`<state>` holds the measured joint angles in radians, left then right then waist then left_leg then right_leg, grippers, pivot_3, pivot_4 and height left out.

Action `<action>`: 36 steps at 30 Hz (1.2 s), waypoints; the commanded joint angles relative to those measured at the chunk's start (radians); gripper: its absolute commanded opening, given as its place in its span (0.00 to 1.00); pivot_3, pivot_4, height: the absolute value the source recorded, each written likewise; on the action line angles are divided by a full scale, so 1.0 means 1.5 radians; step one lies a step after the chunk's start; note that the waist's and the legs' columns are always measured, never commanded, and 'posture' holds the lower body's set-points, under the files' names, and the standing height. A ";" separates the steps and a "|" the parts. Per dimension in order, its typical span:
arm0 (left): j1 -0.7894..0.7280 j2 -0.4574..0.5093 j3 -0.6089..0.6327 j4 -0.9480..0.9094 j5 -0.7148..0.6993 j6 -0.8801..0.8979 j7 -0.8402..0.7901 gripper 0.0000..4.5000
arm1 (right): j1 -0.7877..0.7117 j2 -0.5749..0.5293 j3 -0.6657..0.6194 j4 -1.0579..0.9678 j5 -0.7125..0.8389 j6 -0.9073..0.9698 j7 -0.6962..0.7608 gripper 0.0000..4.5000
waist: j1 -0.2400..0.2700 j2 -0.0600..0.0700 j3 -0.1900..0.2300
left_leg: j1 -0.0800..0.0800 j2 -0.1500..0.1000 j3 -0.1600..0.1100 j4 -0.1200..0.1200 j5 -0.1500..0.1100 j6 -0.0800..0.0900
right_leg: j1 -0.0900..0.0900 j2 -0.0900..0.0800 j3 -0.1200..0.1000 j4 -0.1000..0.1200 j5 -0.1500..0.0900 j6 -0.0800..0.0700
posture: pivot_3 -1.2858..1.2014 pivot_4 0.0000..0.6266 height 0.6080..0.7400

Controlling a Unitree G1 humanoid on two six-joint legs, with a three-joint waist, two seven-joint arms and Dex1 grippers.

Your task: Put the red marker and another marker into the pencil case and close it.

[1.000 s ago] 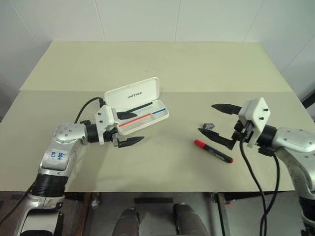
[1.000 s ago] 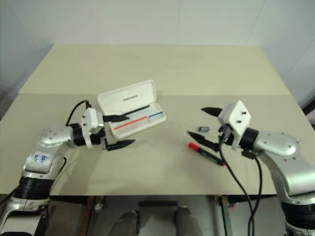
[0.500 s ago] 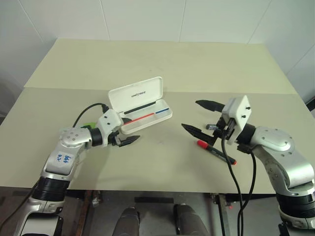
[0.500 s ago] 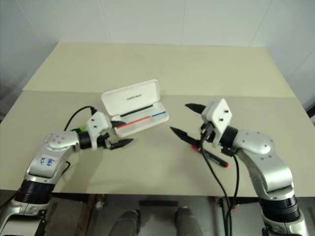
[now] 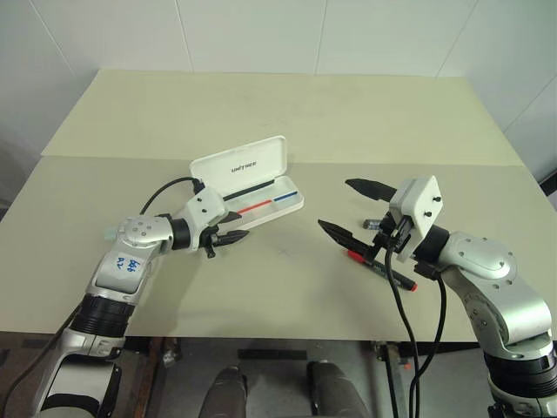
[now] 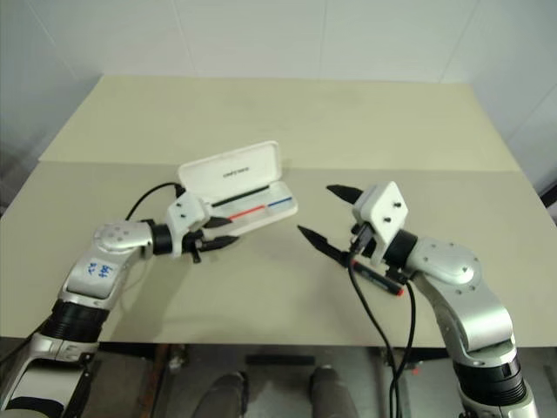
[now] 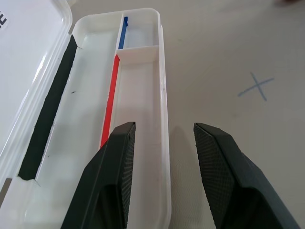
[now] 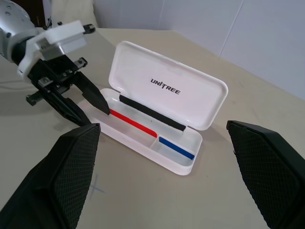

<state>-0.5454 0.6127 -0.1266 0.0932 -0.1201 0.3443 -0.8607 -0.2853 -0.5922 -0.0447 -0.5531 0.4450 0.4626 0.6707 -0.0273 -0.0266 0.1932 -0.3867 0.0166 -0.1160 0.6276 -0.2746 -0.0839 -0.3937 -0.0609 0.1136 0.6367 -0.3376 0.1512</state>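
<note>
On the table the pencil case lies open, left of centre. The left claw, narrowly parted and empty, straddles its near wall. The right claw gapes wide above the red marker, to the right.

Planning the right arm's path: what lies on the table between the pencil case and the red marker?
Bare tabletop between pencil case and red marker, per the left eye view.

A beige tabletop carries an open pencil case at centre and a red marker lower right.
</note>
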 commanded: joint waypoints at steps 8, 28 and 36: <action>-0.036 0.006 -0.021 0.042 0.047 0.012 -0.006 0.46 | -0.012 -0.025 -0.018 -0.034 0.025 0.005 0.012 1.00 | 0.000 0.000 0.000 | 0.000 0.000 0.000 0.000 0.000 0.000 | 0.000 0.000 0.000 0.000 0.000 0.000 | 0.52 0.24 1.00; -0.059 0.008 -0.075 0.075 0.110 -0.024 -0.021 0.01 | -0.048 -0.017 -0.017 -0.040 0.030 0.015 -0.008 1.00 | 0.001 0.000 0.000 | 0.000 0.000 -0.001 0.001 0.002 0.001 | 0.001 0.000 -0.001 0.001 0.001 0.000 | 0.52 0.24 1.00; -0.050 0.008 -0.076 0.051 0.071 -0.097 -0.098 0.01 | -0.042 -0.025 -0.022 -0.043 0.030 0.017 -0.007 1.00 | 0.002 0.000 0.000 | 0.000 -0.001 -0.002 0.000 0.002 0.001 | 0.001 0.000 -0.001 0.001 0.001 0.000 | 0.52 0.24 1.00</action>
<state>-0.6267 0.6183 -0.2181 0.2053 0.0019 0.2359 -0.9587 -0.3402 -0.6188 -0.0456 -0.5808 0.4750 0.4902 0.6652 -0.0249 -0.0265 0.1932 -0.3869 0.0156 -0.1189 0.6276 -0.2716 -0.0829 -0.3923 -0.0611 0.1120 0.6370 -0.3356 0.1512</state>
